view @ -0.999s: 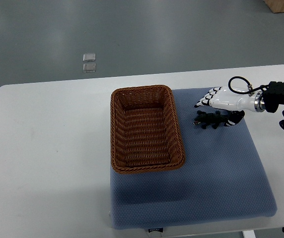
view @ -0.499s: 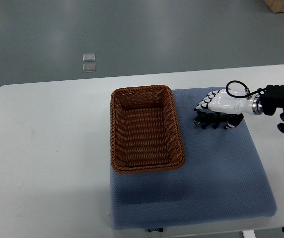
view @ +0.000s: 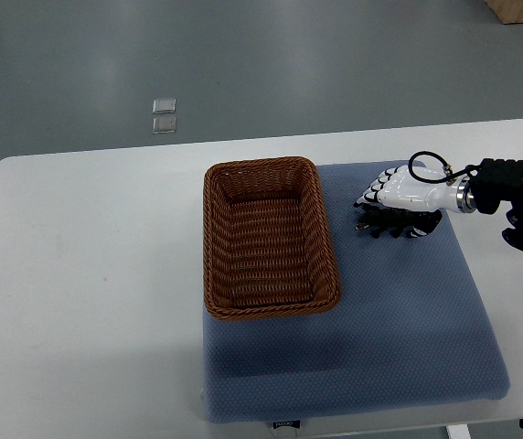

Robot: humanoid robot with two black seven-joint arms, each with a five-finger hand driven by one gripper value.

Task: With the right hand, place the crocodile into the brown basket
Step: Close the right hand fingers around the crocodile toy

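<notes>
A small dark green toy crocodile (view: 389,222) lies on the blue mat, to the right of the brown wicker basket (view: 214,240). My right hand (view: 391,207), white with black fingertips, reaches in from the right edge and sits directly over the crocodile. Its fingers point left along the toy's far side, and the thumb is at the toy's near side. The crocodile still rests on the mat, partly hidden under the palm. The basket holds nothing. The left arm does not show.
The blue padded mat (view: 380,347) covers the right half of the white table (view: 79,274). Two small clear squares (view: 164,115) lie on the grey floor beyond the table's far edge.
My right hand has lowered a little onto the crocodile, its fingers now covering more of the toy. The crocodile has stayed in place.
</notes>
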